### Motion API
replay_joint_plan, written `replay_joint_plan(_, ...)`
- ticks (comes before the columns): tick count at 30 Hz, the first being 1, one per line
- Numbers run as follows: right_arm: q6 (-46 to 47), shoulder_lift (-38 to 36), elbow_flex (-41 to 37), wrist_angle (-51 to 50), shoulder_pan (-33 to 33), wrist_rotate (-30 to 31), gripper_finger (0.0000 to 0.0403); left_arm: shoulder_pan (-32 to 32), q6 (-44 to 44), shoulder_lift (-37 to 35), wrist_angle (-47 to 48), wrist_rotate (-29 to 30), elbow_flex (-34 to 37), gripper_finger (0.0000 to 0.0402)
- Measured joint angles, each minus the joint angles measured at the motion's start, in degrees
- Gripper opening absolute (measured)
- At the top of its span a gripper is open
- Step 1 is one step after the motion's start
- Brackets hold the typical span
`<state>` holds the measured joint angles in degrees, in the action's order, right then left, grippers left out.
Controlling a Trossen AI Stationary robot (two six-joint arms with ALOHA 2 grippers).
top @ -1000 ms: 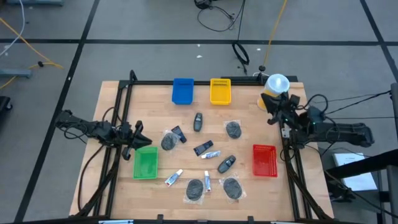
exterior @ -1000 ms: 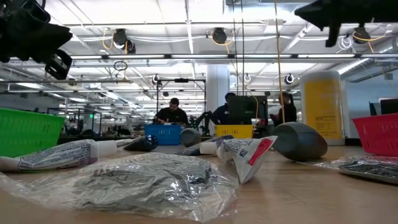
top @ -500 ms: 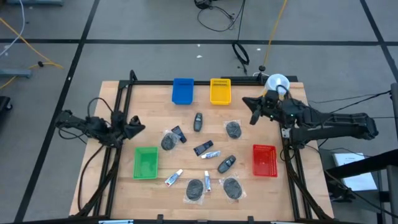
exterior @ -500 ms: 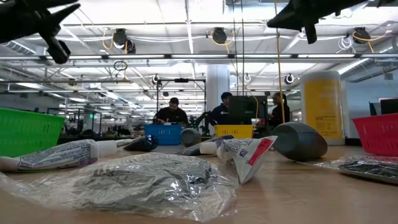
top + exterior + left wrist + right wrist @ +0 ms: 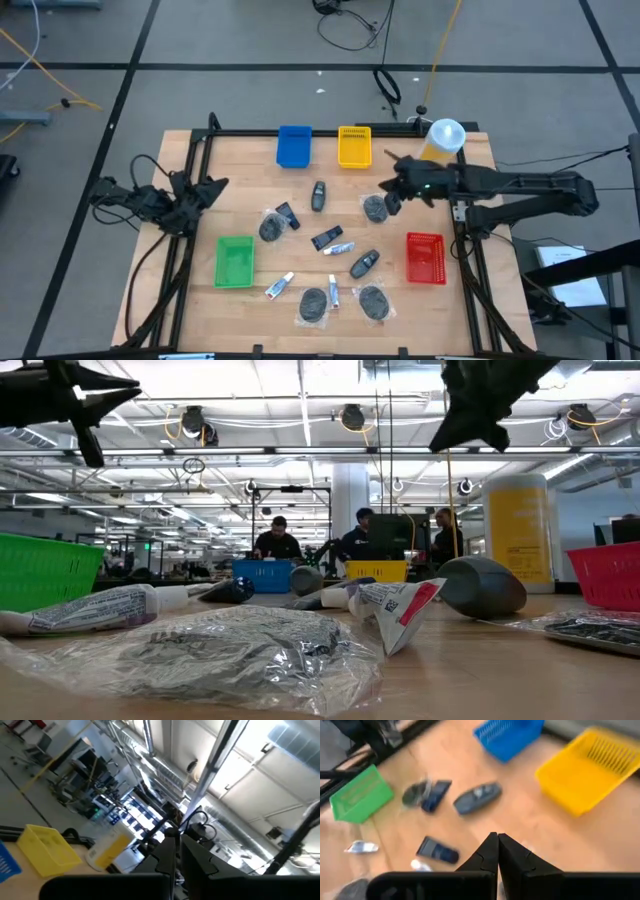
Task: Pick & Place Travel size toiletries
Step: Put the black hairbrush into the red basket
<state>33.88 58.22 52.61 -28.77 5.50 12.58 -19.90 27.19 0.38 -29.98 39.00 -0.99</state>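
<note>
Fingers (image 5: 494, 851) of the right arm are pressed together, tips touching and holding nothing, as its wrist view shows; the left arm's fingers (image 5: 175, 854) are likewise closed and empty.

From above, the right arm stretches from 3 o'clock toward the middle of the surface (image 5: 250, 170), its gripper (image 5: 393, 192) hovering just beside a dark bagged item (image 5: 375, 208). The left arm waits at 9 o'clock, its gripper (image 5: 208, 188) at the surface's edge above the green bin (image 5: 235, 261). Three small white tubes lie toward 6 o'clock: one (image 5: 279, 286) near the green bin, one (image 5: 334, 291) upright in the picture, one (image 5: 342, 248) nearer the centre. A blue bin (image 5: 294, 145) and yellow bin (image 5: 354, 146) sit at 12 o'clock, a red bin (image 5: 425, 257) toward 4 o'clock.

At table height, a tube (image 5: 90, 610) lies at the left and another (image 5: 395, 608) near the centre, its printing too small to read. People sit in the room behind.

The left wrist view points up at the ceiling. The right wrist view looks down on the bins and dark items.
</note>
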Motion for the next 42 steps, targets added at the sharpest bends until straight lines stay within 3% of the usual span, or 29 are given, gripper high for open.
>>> replay_joint_plan(5, 5.6, 6.0, 0.0, -1.0, 0.0, -5.3, 0.0000, 0.0, 0.3, 0.0, 0.1, -0.1, 0.0, 0.0026)
replay_joint_plan(12, 14.0, 12.1, 0.1, -3.9, 0.8, -5.0, 0.0000, 0.0, -3.6, 1.3, 0.8, -0.2, -2.6, 0.0026)
replay_joint_plan(19, 25.9, 18.0, 0.1, -4.1, 4.0, -4.9, 0.0009, 0.0, -3.1, 6.8, 17.1, -0.9, -11.9, 0.0026)
replay_joint_plan(26, 34.8, 21.8, 0.1, -4.5, 7.2, -4.9, 0.0080, 0.0, -3.6, 14.8, 32.2, -2.1, -21.4, 0.0026)
replay_joint_plan(35, 41.6, 26.8, 0.0, -4.9, 9.4, -4.4, 0.0187, 0.0, -5.3, 21.9, 33.2, -2.1, -23.8, 0.0026)
replay_joint_plan(42, 41.8, 29.9, 0.0, -5.0, 9.7, -1.8, 0.0223, 0.0, -5.9, 25.1, 33.3, -2.1, -23.8, 0.0026)
